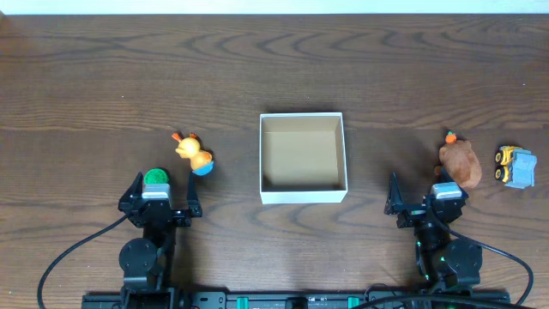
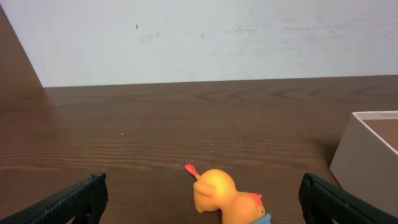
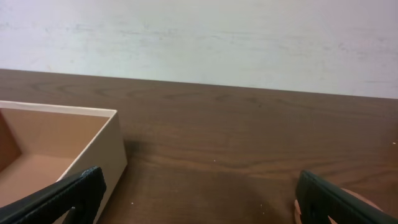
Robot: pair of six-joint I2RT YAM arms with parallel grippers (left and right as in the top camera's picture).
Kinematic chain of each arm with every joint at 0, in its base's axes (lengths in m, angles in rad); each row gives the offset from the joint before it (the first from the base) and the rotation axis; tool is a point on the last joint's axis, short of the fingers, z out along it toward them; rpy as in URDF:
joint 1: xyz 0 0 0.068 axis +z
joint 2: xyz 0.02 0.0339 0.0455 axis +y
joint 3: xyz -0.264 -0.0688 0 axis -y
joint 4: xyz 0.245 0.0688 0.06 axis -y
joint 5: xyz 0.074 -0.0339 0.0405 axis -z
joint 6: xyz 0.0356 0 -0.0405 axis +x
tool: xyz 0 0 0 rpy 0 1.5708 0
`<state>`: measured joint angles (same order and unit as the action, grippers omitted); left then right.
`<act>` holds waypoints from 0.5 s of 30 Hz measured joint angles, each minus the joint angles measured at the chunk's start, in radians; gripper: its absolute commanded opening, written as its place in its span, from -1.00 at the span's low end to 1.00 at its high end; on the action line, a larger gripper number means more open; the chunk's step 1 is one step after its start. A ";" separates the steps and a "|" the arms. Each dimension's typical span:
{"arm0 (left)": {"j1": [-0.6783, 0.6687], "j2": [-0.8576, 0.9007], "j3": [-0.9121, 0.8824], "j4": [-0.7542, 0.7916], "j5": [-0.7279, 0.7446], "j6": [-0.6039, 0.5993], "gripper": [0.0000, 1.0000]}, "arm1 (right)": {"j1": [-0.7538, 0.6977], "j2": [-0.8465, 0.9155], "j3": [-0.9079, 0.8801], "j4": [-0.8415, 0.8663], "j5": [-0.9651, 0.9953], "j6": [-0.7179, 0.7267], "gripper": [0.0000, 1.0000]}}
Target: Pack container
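overhead only: green disc (image 1: 156, 177), yellow truck (image 1: 515, 166) | left wrist: orange duck (image 2: 224, 196) before left gripper (image 1: 162, 193), wide, empty | right wrist: container (image 3: 102, 155) wall, right gripper (image 3: 199, 193) wide, empty

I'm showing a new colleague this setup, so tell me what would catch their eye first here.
The empty white box with a brown inside sits mid-table. An orange duck toy lies left of it, ahead of the open left gripper; a brown plush toy and a small yellow truck lie to the right, by the open right gripper.
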<state>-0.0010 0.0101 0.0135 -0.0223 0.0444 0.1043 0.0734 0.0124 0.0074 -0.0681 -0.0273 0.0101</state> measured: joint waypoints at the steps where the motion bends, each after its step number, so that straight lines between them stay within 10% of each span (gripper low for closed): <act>1: 0.000 0.000 0.000 0.000 0.000 0.000 0.96 | 0.000 0.000 0.000 0.000 0.000 0.000 0.99; 15: 0.000 0.000 0.000 0.000 0.000 0.000 0.96 | 0.000 0.000 0.000 0.000 0.000 0.018 0.99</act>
<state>-0.0010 0.0101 0.0135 -0.0223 0.0444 0.1043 0.0734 0.0124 0.0074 -0.0677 -0.0273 0.0277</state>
